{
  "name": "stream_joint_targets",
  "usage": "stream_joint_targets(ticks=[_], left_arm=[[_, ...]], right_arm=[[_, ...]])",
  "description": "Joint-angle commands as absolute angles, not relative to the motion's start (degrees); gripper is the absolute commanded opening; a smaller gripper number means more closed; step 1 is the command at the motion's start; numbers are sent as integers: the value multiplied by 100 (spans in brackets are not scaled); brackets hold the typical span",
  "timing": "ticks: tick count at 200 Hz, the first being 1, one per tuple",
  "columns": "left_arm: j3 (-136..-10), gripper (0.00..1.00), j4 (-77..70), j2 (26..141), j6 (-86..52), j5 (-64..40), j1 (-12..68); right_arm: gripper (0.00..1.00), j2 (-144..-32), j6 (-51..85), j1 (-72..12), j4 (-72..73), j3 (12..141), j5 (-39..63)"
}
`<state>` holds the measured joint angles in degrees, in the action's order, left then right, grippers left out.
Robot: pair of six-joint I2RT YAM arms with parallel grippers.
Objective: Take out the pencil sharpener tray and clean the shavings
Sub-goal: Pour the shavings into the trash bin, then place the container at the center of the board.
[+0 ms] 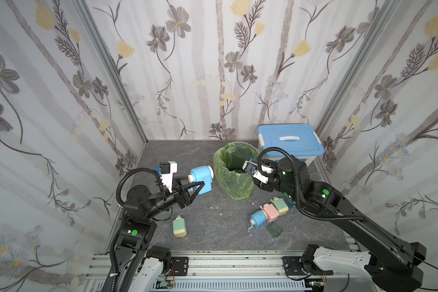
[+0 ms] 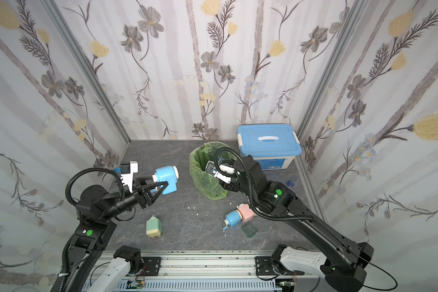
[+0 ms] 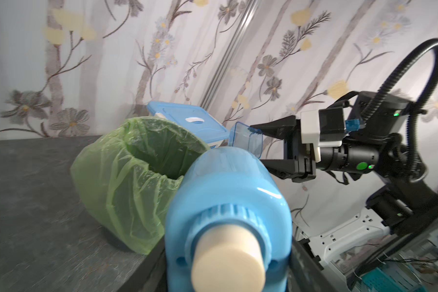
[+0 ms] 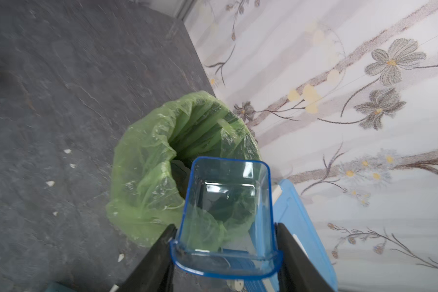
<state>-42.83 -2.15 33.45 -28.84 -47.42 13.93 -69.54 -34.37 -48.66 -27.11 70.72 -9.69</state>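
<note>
Grey table (image 1: pixel 200 156) and flowered walls frame your workspace. Your left gripper (image 1: pixel 195 184) is pinched on the blue sharpener (image 1: pixel 202 177), holding it off the table, to the left of the bin (image 1: pixel 228 187). Your right gripper (image 4: pixel 226 255) is clamped across the clear blue tray (image 4: pixel 225 202), which hangs above the green-lined bin's rim on the side nearest the box (image 1: pixel 288 141). You can see shavings (image 4: pixel 50 183) as whitish flecks on the table in front of the bin. One green sharpener (image 1: pixel 179 226) lies near your left arm. By your right arm sits a sharpener trio (image 1: pixel 271 212), blue, pink and green, with a green tray (image 1: pixel 274 230) just beside it.
</note>
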Motion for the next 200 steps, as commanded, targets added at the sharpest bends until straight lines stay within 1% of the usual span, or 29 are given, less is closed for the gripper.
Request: stream_joint_targets(ticks=[1,30,53,63,67,80,114,133,163,200], left_arm=[[-4233,38,-2097,3437,-3489,-5518,1603],[-4480,38,-2003,3850,-3028,-5752,2312],[-4685,38,-1743,4146,-2504,-5711,2830],[-4735,38,-1665,4245,-2314,-5693,2952],[-4755,39,-1652,4280,-2266,-5709,2992],[-4806,40,-1584,4409,-2053,-5843,3111],[-4870,40,-1406,4552,-1785,-6118,3197],[-4860,40,-1421,4539,-1750,-6356,3203],[-4818,40,-1434,4572,-1785,-6363,3222],[-4797,40,-1573,4674,-1828,-6364,3327]], right_arm=[[39,-6404,-2504,-4728,-1949,6502,836],[42,-5740,-1856,-4567,-1673,5759,2116],[43,-5568,-1338,-4484,-1602,5406,3047],[43,-5563,-1104,-4487,-1582,5317,3398],[43,-5563,-1015,-4306,-1573,5290,3542],[43,-5563,-672,-4214,-1481,5214,4046],[44,-5528,103,-3990,-1133,5089,5391],[44,-5528,315,-3855,-1067,5113,5797],[45,-5517,479,-3771,-821,5140,6149],[45,-5949,806,-3770,-460,5290,6550]])
